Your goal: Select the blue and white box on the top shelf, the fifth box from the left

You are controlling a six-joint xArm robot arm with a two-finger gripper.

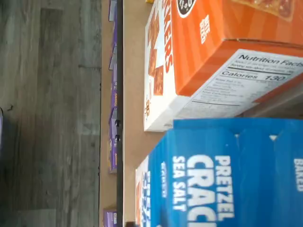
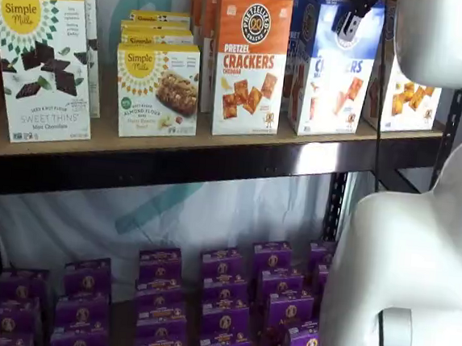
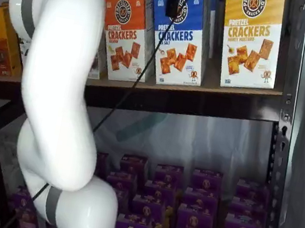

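Carefully, my black-fingered gripper, spread unclear, should descend squarely astride the tall blue and white cracker carton, clear of the orange cracker carton beside it.

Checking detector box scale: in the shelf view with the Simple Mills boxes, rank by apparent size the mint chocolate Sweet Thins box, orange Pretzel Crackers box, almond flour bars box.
1. Mint chocolate Sweet Thins box
2. Orange Pretzel Crackers box
3. Almond flour bars box, clearly smallest
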